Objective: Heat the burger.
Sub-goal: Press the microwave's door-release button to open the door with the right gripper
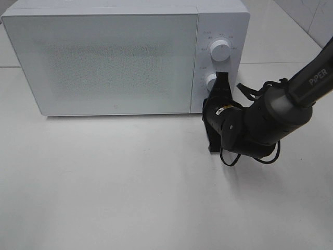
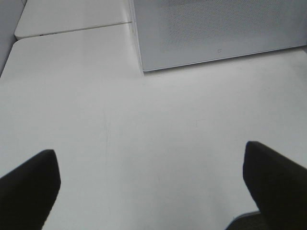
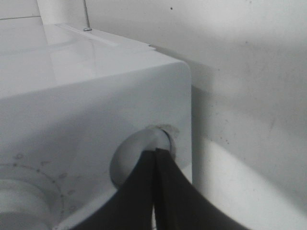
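The burger is out of view. The white microwave point(image 1: 104, 57) stands at the back of the table with its door closed. My right gripper point(image 1: 221, 78) is shut, its two black fingers pressed together, and its tip rests against the lower knob point(image 1: 210, 80) on the control panel. The right wrist view shows the shut tips point(image 3: 154, 152) meeting the front of that rounded knob point(image 3: 134, 153). My left gripper point(image 2: 151, 158) hangs open over bare table in front of the microwave's corner point(image 2: 216, 28), with nothing between its fingers point(image 2: 33, 182).
The upper knob point(image 1: 220, 50) sits above the lower one on the panel. White tabletop point(image 1: 130, 187) stretches in front of the microwave. A seam between two tables point(image 2: 72, 29) runs beside the microwave's left side.
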`<state>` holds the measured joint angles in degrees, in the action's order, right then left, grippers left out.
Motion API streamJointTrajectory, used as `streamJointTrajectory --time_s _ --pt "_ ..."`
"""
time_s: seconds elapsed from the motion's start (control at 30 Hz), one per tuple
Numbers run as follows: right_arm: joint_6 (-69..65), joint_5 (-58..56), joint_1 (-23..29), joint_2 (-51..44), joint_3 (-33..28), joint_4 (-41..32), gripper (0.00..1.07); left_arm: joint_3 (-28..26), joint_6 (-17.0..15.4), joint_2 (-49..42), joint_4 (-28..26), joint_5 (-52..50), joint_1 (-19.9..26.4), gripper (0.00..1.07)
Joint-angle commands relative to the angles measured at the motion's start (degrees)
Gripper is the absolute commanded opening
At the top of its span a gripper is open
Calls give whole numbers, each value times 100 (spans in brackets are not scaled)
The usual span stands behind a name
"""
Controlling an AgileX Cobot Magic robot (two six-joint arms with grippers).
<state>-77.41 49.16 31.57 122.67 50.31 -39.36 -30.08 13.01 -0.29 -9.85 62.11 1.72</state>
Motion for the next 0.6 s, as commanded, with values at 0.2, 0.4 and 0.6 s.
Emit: streamJointTrajectory --time_s 0.2,0.4,0.6 --pt "86 1232 -23 17 286 -34 0 17 -23 -109 -29 -17 0 96" --pt "86 1639 -23 109 504 -52 0 17 -23 -109 -29 -17 0 96" --pt "-97 2063 -23 235 819 235 0 17 -23 -109 -23 -17 0 96"
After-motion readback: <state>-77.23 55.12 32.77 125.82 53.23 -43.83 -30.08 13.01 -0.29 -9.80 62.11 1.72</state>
